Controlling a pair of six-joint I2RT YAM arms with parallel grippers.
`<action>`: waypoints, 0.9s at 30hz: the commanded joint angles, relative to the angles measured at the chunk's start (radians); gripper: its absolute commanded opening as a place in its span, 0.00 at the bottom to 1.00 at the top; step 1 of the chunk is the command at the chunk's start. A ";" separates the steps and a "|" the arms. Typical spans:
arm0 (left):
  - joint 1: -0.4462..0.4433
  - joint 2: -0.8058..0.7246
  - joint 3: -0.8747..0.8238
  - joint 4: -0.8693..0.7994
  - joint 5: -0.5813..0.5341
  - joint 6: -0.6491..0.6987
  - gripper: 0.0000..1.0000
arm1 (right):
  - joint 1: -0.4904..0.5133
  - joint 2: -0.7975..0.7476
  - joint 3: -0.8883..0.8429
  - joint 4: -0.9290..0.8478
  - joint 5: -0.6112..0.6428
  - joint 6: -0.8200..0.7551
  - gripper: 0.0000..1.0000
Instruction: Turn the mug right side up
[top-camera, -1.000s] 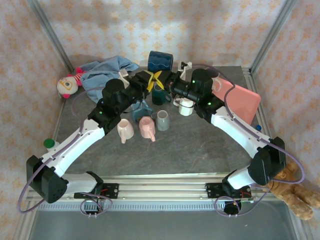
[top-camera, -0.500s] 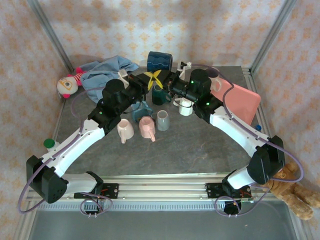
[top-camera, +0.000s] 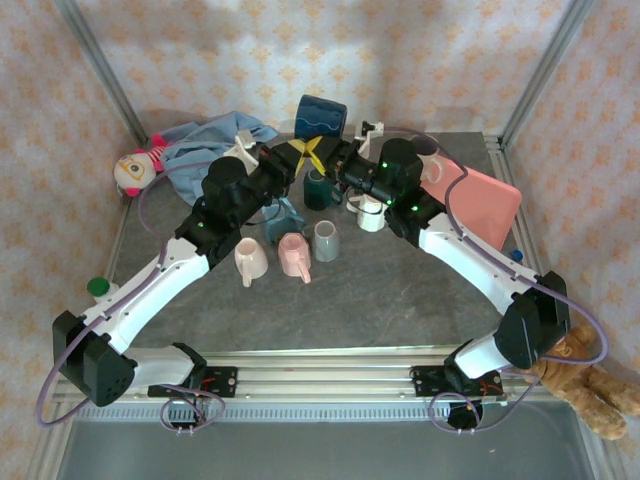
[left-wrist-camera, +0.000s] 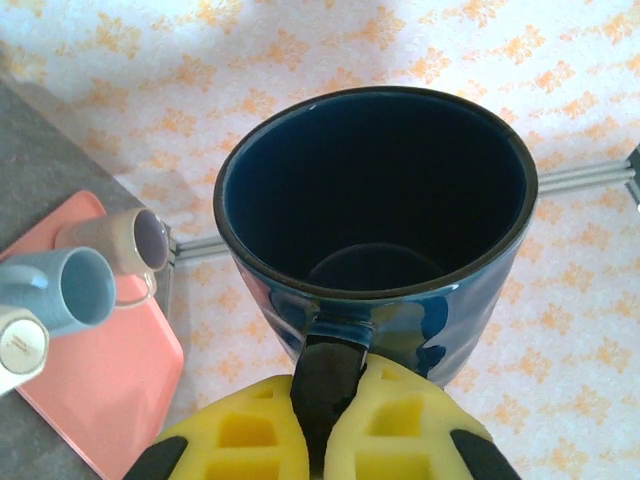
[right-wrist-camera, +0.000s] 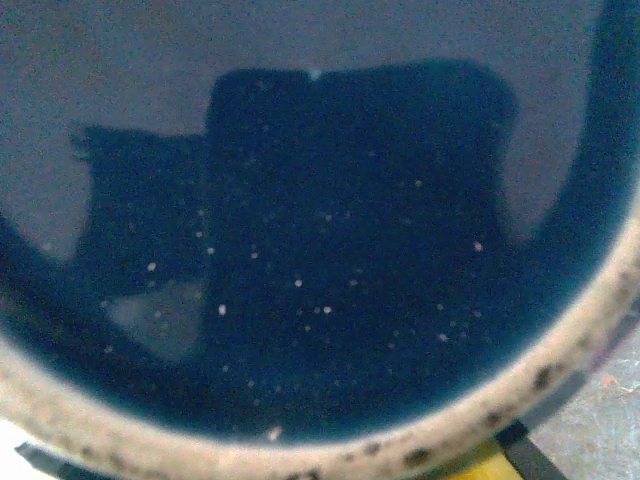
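Navy mug (left-wrist-camera: 370, 230) tipped mouth toward me, handle (left-wrist-camera: 326, 345) pinched tight in my left gripper (left-wrist-camera: 328, 405); base points away.

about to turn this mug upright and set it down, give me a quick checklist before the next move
1. Left gripper shut on the handle of the dark blue mug: ok.
2. Mug lifted off the table: ok.
3. Mouth facing up: not ok, it faces the left wrist camera.
4. Right gripper clear of the held mug: not ok; its camera is right up against the mug's speckle-rimmed base.
5. Bare table for set-down: ok, in front of the grey mug.
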 joint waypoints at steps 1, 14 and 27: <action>0.012 -0.042 0.072 0.159 -0.034 0.147 0.00 | -0.006 -0.021 -0.004 0.029 0.024 -0.034 0.26; 0.015 -0.011 0.227 -0.069 0.023 0.450 0.00 | -0.068 -0.130 -0.100 -0.058 0.035 -0.090 0.34; 0.013 0.055 0.373 -0.252 0.092 0.675 0.00 | -0.106 -0.226 -0.095 -0.298 0.016 -0.253 0.35</action>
